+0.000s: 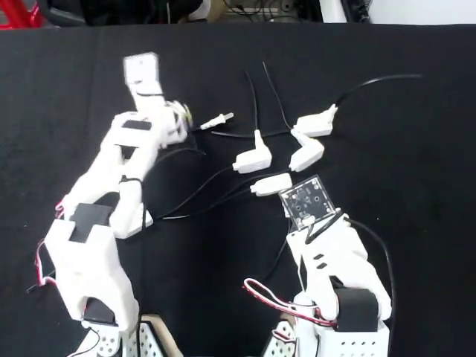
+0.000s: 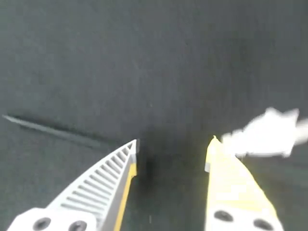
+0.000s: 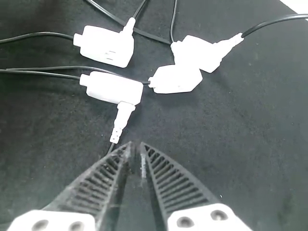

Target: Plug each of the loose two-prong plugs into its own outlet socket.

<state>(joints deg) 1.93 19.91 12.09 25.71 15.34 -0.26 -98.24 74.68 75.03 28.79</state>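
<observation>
A loose white two-prong plug point(image 1: 217, 119) lies on the black table with its prongs toward the right. My left gripper point(image 1: 181, 117) sits just left of it. In the left wrist view this gripper point(image 2: 172, 144) is open over bare cloth, and a blurred white shape point(image 2: 267, 132) lies beyond one fingertip. Several white corded outlet bodies cluster mid-table: one point(image 1: 253, 158) point(image 3: 106, 45) shows slots, another point(image 1: 271, 183) point(image 3: 110, 88) lies nearest my right gripper point(image 3: 135, 147). That gripper is shut with nothing between its fingers, just short of the white plug seated in this outlet.
Two more white connector bodies point(image 3: 175, 79) point(image 3: 202, 50) lie touching at the cluster's far side. Thin black cords point(image 1: 256, 97) run from the cluster toward the table's back and left. A black cord point(image 2: 48, 130) crosses the cloth near my left gripper.
</observation>
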